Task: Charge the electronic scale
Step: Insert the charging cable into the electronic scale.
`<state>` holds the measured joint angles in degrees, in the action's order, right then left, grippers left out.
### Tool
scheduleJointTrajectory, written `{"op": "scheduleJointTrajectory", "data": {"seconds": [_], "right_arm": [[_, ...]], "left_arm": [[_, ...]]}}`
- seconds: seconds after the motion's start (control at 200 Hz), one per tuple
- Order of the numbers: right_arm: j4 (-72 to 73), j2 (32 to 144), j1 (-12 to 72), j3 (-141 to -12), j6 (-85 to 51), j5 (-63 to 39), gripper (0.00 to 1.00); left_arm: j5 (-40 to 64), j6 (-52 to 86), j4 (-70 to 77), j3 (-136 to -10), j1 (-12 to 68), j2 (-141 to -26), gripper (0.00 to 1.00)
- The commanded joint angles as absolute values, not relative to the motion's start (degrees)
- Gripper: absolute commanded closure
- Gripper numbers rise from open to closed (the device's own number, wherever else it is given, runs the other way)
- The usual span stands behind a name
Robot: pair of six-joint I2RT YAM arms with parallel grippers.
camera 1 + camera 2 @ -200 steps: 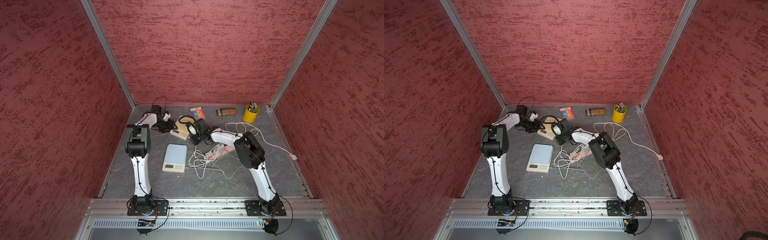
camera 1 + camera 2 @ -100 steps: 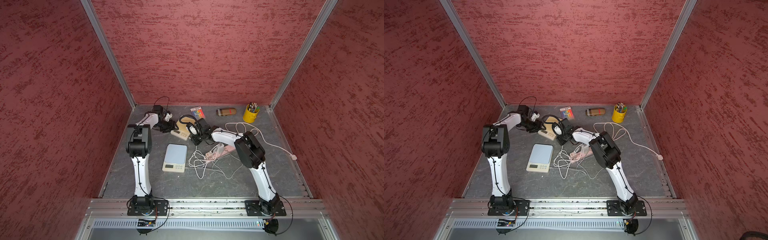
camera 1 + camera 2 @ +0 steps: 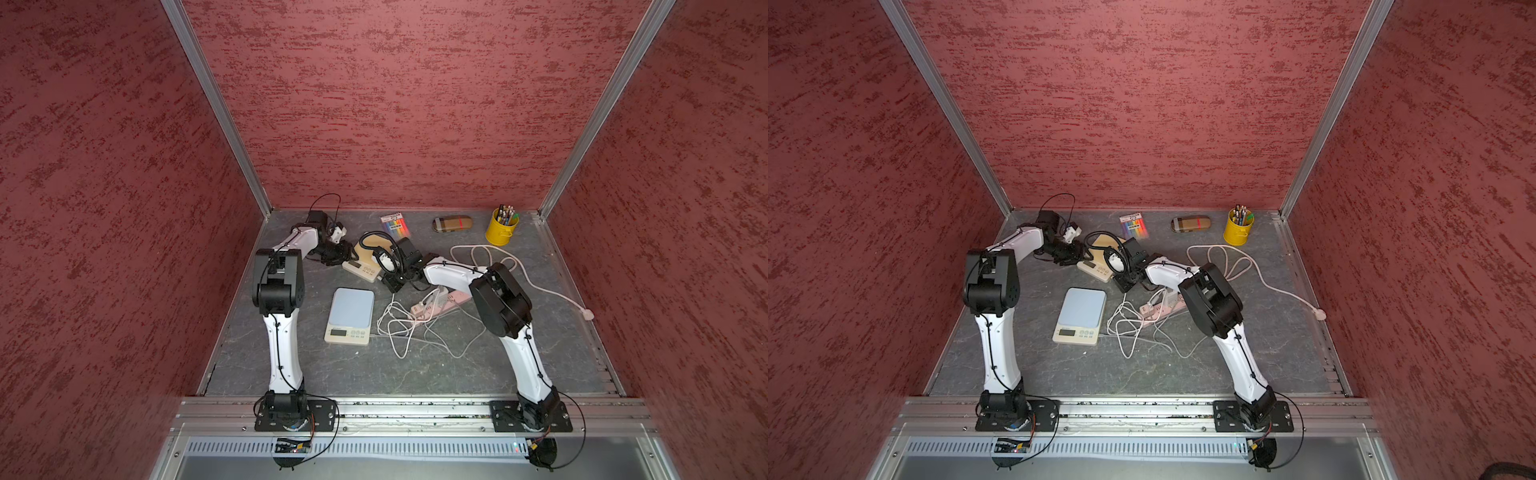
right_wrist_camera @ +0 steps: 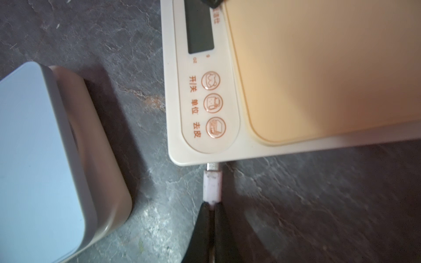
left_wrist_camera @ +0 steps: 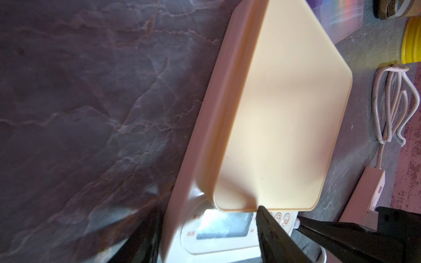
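The electronic scale (image 3: 363, 268) (image 3: 1096, 268) is cream with a yellowish platform (image 5: 284, 102) and lies at the back middle of the table. My right gripper (image 4: 211, 206) (image 3: 390, 282) is shut on a pale pink cable plug (image 4: 212, 186). The plug's metal tip sits in the port on the scale's side, by the button panel (image 4: 214, 104). My left gripper (image 5: 208, 207) (image 3: 338, 253) is open astride the scale's display end. One of its fingers (image 5: 273, 234) lies over the display and the other stands outside the scale's edge.
A second scale with a blue top (image 3: 349, 311) (image 4: 29, 148) lies just in front. A pink power strip (image 3: 440, 301) and tangled white cables (image 3: 399, 328) lie to its right. A yellow pen cup (image 3: 502, 227), a pencil case (image 3: 452, 223) and a marker pack (image 3: 395, 222) line the back wall.
Both arms have shifted only very slightly. The right gripper keeps its hold on the plug at the scale, and the left stays at the scale's display end.
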<state>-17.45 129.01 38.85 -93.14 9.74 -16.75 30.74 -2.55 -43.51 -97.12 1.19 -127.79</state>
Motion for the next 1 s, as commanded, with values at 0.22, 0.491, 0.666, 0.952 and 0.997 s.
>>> {"op": "scheduleJointTrajectory", "data": {"seconds": [0.22,0.491,0.666,0.952,0.997], "right_arm": [[-23.63,130.08,39.72,-102.54,13.04,-17.85,1.00],[-27.96,133.22,39.75,-109.50,12.05,-18.50,1.00],[-25.61,133.16,39.73,-108.43,10.81,-17.84,1.00],[-22.75,133.89,39.73,-110.15,9.84,-18.96,1.00],[-22.63,134.25,39.75,-110.87,9.83,-19.37,1.00]], "left_arm": [[31.60,-5.16,-51.39,-95.23,6.13,-129.51,0.35],[30.44,-5.31,-52.43,-94.29,8.41,-129.40,0.36],[31.61,-4.96,-51.68,-92.85,9.29,-129.20,0.37],[33.91,-4.51,-50.65,-90.69,10.62,-128.24,0.38],[34.10,-4.50,-50.54,-90.44,10.80,-128.15,0.39]]}}
